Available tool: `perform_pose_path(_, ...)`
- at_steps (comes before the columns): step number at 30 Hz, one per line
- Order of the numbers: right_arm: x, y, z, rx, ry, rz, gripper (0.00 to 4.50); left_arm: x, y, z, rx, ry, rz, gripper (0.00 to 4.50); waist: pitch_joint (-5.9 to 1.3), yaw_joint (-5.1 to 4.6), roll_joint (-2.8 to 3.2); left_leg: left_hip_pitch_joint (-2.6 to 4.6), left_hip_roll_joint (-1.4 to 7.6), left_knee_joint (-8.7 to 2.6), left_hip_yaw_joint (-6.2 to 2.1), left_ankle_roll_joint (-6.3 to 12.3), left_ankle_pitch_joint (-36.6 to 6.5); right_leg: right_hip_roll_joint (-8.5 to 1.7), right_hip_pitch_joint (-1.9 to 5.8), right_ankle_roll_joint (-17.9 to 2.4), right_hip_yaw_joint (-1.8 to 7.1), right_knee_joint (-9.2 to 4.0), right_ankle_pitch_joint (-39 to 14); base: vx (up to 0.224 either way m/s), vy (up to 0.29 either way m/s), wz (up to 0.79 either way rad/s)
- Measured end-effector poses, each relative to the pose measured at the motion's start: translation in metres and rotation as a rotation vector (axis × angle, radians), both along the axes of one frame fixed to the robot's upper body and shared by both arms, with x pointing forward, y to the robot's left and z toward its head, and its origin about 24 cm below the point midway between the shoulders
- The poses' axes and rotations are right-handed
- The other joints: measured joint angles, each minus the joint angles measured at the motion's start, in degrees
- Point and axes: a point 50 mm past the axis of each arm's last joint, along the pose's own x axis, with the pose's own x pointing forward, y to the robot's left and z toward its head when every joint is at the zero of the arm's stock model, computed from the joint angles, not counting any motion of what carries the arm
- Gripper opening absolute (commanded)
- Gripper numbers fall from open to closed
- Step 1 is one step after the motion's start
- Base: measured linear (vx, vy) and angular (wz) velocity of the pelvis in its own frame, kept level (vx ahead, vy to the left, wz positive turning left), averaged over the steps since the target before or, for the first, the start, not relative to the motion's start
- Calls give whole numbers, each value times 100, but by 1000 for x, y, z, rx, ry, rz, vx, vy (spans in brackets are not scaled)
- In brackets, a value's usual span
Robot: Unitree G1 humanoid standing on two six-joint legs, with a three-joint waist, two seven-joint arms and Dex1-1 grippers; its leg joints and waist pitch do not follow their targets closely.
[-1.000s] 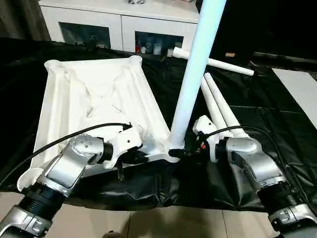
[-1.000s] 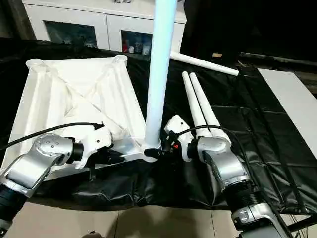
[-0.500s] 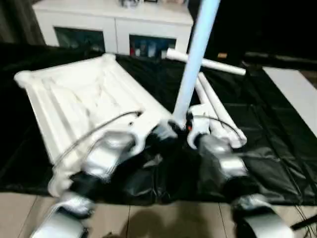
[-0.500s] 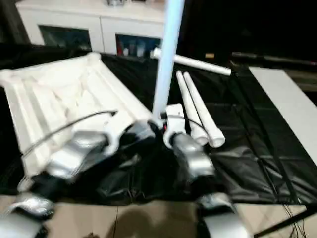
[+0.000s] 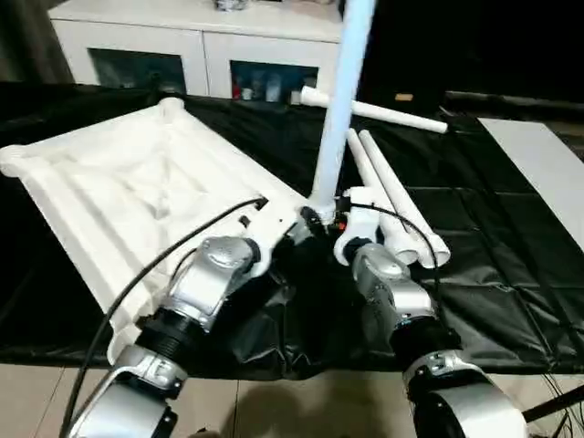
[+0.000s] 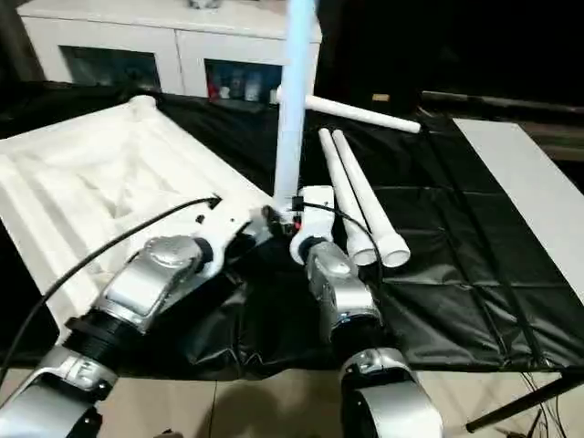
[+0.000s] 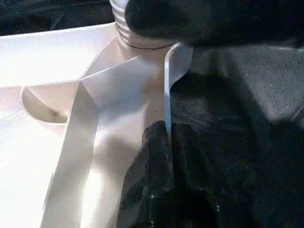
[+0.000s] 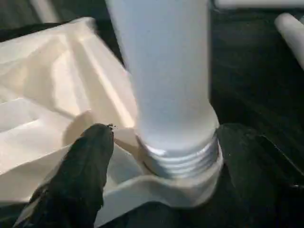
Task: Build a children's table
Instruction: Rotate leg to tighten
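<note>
Nearest us, our left gripper (image 7: 161,156) was clenched on the thin rim of the tabletop (image 5: 119,201) beside the corner socket. Our right gripper (image 8: 156,171) had its fingers (image 8: 83,166) released, one on each side of the upright leg's (image 5: 339,100) threaded base. Threads still showed above the socket, so the leg looked only partly seated; with no grip on it, it could lean or cross-thread. Beyond: two spare legs (image 5: 392,196) side by side on the black sheet, a third (image 5: 374,109) farther back, then the cabinet (image 5: 192,46). Versus a second earlier, the tabletop had swung round, both arms sat closer in, and the right fingers had spread.
</note>
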Motion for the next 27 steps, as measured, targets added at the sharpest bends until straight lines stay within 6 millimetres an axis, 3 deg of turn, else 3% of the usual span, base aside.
perform_pose_path(5,-3,-22,19,-132,-92,178,438,-8,14,2,19,-7,-72,0,-1,69,-2,-2,5,2,3,0,0,8,2,-16,7,-13,1,0,0,0)
perform_pose_path(12,-40,-59,2,-291,40,526,438,-29,44,7,36,33,-266,0,0,90,-1,-9,7,1,6,9,-6,9,2,-10,12,-28,-15,0,0,0)
perform_pose_path(15,-48,-55,6,-242,48,625,438,-39,52,8,47,70,-369,0,0,98,-1,-2,8,0,6,8,-5,9,4,-9,13,-25,-16,0,0,0)
perform_pose_path(20,-53,-46,13,-212,31,701,438,-50,41,7,29,114,-486,0,2,213,-2,1,5,2,21,8,-5,4,21,8,42,-24,-23,0,0,0)
perform_pose_path(27,-56,-47,12,-241,51,749,424,-52,42,6,31,127,-504,0,1,192,-5,16,2,3,21,8,-5,25,18,20,82,-14,-19,0,0,0)
